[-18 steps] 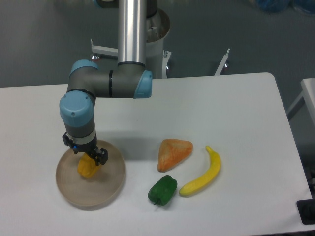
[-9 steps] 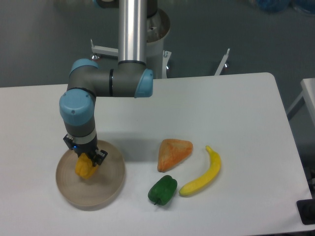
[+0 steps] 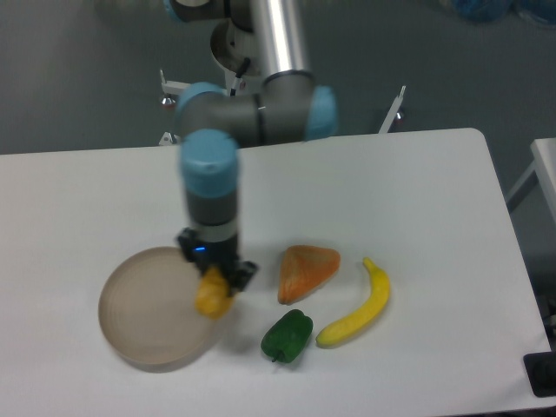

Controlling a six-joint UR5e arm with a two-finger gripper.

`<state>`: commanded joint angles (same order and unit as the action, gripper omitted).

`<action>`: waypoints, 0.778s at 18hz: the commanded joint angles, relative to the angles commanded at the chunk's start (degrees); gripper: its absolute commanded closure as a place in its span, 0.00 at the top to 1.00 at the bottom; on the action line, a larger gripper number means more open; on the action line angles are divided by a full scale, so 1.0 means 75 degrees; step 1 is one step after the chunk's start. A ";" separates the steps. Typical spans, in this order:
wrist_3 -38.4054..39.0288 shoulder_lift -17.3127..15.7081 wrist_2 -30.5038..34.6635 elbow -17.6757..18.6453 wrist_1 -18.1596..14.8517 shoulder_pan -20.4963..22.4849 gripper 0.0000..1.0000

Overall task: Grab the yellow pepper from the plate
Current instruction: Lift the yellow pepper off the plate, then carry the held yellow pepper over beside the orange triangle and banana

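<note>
The gripper (image 3: 215,280) is clamped on the yellow pepper (image 3: 210,294) over the right rim of the plate (image 3: 139,317) (whose dish holds nothing else).

The light is soft and even, and it seems to come from above. The white table (image 3: 391,191) looks bright but has no hard shine on it. The floor behind is dim and grey. Small soft shadows sit under the banana (image 3: 358,308), the green pepper (image 3: 287,335) and the orange wedge (image 3: 306,270). The robot arm (image 3: 252,113) looks smeared and fuzzy. The gripper (image 3: 217,278) and the yellow pepper (image 3: 211,294) are blurry too. The still things look sharper. The whole picture is a bit grainy.
</note>
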<state>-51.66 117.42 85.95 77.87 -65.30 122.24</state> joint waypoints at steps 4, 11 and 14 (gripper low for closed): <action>-0.0950 -0.0058 0.0843 -0.0094 -0.0024 0.0563 0.39; -0.1456 0.0000 0.0797 -0.0141 0.0034 0.0986 0.39; -0.1467 -0.0023 0.0751 -0.0141 0.0058 0.1091 0.39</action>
<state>-62.67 117.25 91.58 76.82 -64.86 130.43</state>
